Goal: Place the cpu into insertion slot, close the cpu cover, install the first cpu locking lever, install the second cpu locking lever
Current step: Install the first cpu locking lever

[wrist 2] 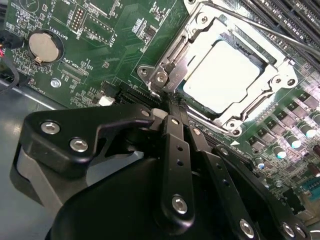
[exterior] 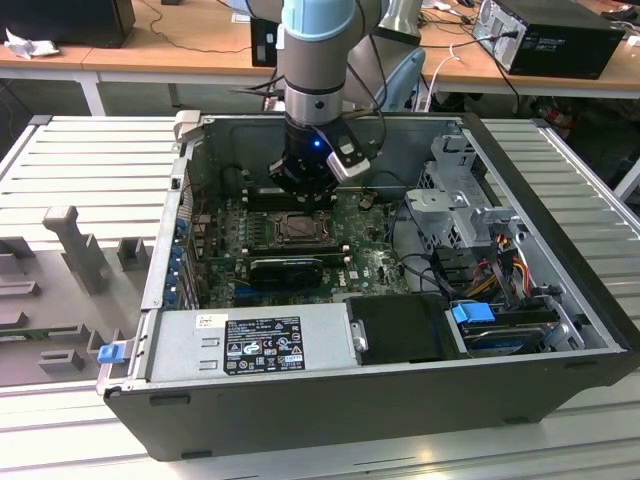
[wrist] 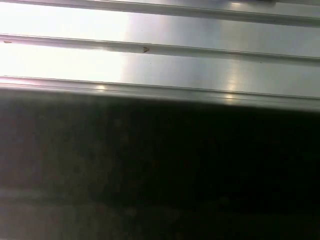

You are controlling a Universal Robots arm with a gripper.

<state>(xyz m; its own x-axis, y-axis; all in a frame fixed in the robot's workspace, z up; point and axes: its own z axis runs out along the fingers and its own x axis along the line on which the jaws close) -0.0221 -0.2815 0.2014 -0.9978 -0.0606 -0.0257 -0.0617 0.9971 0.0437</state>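
The cpu (wrist 2: 222, 75) lies flat in the insertion slot (exterior: 297, 228), showing as a pale square through the window of the cpu cover (wrist 2: 172, 55). The cover lies down over it. A thin wire lever runs along the far side of the socket; I cannot tell whether it is latched. My gripper (wrist 2: 172, 107) is shut, its black fingers (wrist 2: 176, 145) pressed together with nothing seen between them. The tips sit just off the socket's corner by a small metal hook (wrist 2: 160, 77). In the exterior view the gripper (exterior: 303, 190) hangs low inside the case, just behind the socket.
The open computer case (exterior: 560, 290) rests on a ribbed metal table (wrist: 160, 65). A long black card (exterior: 285, 268) lies in front of the socket, with a power supply (exterior: 250, 345) nearer still. A drive cage (exterior: 455, 190) and cables stand at the exterior view's right. A coin battery (wrist 2: 44, 46) sits on the board.
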